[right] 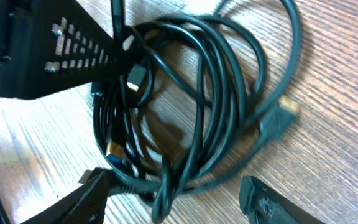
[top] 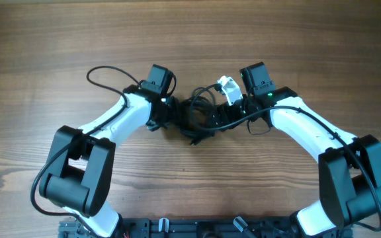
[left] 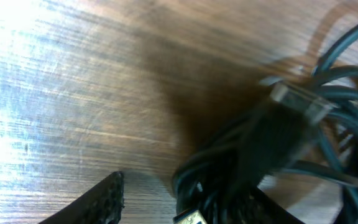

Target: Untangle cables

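Observation:
The cables [top: 194, 112] are thin black cords in a tangled coil at the table's middle, between my two grippers. In the left wrist view the coil [left: 272, 134] is blurred, and a gold-tipped plug [left: 188, 218] shows at the bottom edge. My left gripper [left: 185, 186] is open, with the cords lying against its right finger. In the right wrist view the coil [right: 199, 106] lies on the wood with a gold-tipped plug [right: 114, 149] and a dark plug [right: 278, 118]. My right gripper [right: 174, 180] is partly open, and the coil's near edge is between its fingers.
A small white mount is part of the right gripper. A thicker black arm wire [top: 104, 71] loops at the far left. The left gripper's perforated finger [right: 61, 43] crosses the top left of the right wrist view. Bare wooden table [top: 309, 39] lies all around.

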Tool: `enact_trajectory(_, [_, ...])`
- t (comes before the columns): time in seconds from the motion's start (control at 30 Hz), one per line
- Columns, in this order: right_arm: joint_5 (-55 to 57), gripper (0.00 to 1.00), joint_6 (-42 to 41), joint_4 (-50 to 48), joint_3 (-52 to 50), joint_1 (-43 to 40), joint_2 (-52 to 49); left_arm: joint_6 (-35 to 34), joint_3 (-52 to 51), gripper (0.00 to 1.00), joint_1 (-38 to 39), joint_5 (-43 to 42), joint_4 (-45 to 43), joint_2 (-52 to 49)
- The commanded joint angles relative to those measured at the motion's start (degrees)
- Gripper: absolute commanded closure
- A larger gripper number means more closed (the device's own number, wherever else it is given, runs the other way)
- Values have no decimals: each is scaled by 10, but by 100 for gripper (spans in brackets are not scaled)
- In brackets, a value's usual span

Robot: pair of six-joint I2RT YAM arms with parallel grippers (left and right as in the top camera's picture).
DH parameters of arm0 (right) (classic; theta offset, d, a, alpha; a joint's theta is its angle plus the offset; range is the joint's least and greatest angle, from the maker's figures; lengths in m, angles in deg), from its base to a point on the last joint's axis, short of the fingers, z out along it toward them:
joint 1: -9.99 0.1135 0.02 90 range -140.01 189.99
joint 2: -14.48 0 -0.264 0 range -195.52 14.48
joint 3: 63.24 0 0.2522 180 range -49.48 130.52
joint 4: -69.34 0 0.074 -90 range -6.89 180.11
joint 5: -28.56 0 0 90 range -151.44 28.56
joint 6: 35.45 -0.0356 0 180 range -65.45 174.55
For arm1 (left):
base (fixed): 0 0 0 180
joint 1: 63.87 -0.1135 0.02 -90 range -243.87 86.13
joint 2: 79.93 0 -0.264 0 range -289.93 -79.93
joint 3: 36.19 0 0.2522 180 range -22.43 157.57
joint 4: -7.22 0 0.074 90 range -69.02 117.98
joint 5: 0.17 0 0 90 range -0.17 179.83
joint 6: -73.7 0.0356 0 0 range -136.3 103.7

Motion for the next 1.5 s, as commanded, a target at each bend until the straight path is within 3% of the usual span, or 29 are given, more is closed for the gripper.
enact_trajectory(0.0, [-15, 30, -17, 5, -6, 3, 7, -33, -45, 63, 2, 4, -33, -7])
enact_trajectory(0.07, [-17, 33, -60, 5, -3, 2, 7, -33, -45, 96, 0, -2, -36, -6])
enact_trajectory(0.13, [-78, 34, -93, 17, 15, -4, 8, -26, -37, 96, -23, -69, -42, 0])
enact_trajectory(0.3, [-274, 34, -125, 51, 68, -72, 19, 35, -6, 96, -169, -422, -44, 49])
enact_trajectory(0.37, [-403, 31, -183, 10, 68, -106, 19, 38, -6, 96, -207, -545, -44, 49])
enact_trajectory(0.47, [-470, 28, -308, -59, 68, -136, 19, 47, -6, 96, -221, -676, -100, 49])
enact_trajectory(0.7, [-556, 31, -337, -94, 68, -120, 19, 30, -6, 96, -221, -739, -253, 50])
enact_trajectory(0.87, [-556, 32, -437, -176, 68, -104, 19, 41, -6, 96, -221, -749, -374, 49])
enact_trajectory(0.97, [-541, 35, -433, -252, 68, -84, 18, 108, -7, 96, -221, -754, -378, 49])
enact_trajectory(1.07, [-504, 40, -419, -261, 68, -83, 18, 194, -7, 96, -221, -791, -378, 49])
enact_trajectory(1.13, [-504, 42, -418, -261, 67, -80, 18, 214, -7, 96, -221, -794, -378, 49])
enact_trajectory(1.27, [-480, 25, -369, -261, 67, -77, 14, 217, -7, 96, -221, -794, -373, 49])
enact_trajectory(1.37, [-462, 21, -358, -261, 67, -77, 12, 218, -7, 95, -221, -794, -357, 49])
enact_trajectory(1.47, [-465, 10, -310, -261, 67, -77, 12, 259, -7, 94, -221, -794, -356, 49])
